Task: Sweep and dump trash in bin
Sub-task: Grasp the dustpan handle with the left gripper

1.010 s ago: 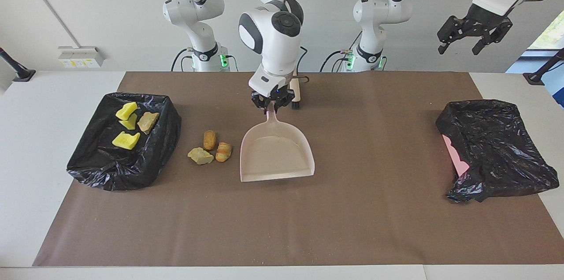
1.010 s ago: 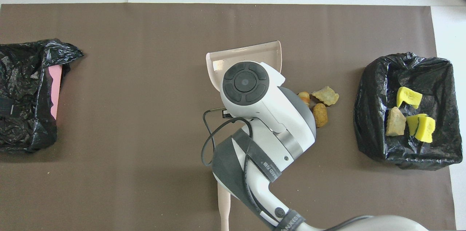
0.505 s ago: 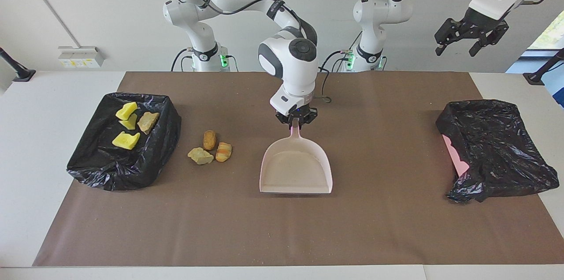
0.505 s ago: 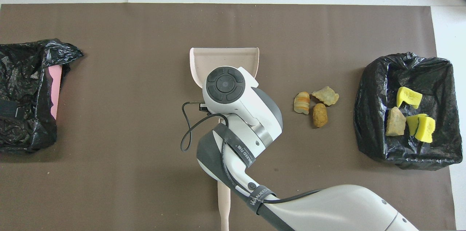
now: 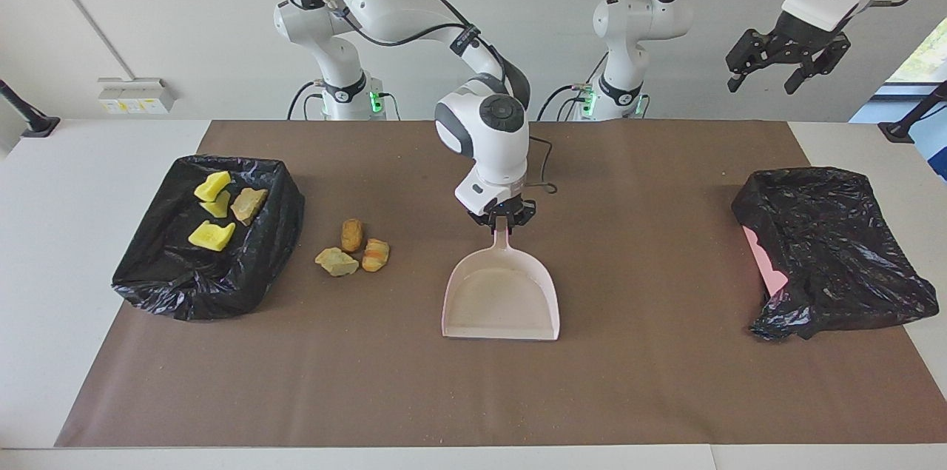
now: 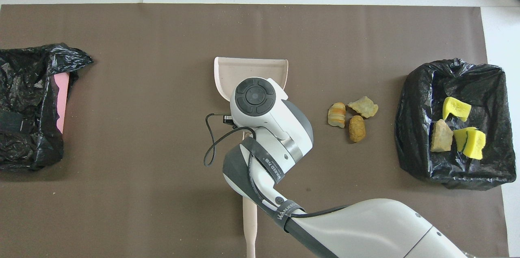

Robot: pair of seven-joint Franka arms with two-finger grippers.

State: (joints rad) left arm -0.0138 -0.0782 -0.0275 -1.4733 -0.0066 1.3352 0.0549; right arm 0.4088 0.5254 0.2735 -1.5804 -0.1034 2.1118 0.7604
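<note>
Toward the right arm's end from the right gripper (image 5: 504, 223), 3 scraps (image 5: 353, 248).

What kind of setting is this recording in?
Most likely a robotics lab: two arms mounted at a table with a brown mat, staged trash and bag-lined bins.

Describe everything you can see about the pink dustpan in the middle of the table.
The dustpan is pale pink, plastic by its look, with a wide flat scoop, low side walls and a short narrow handle. It lies flat on the brown mat, empty apart from fine specks, its open mouth pointing away from the robots. The right gripper is at the handle's end, fingers around it. Three loose scraps lie beside it, apart.
</note>
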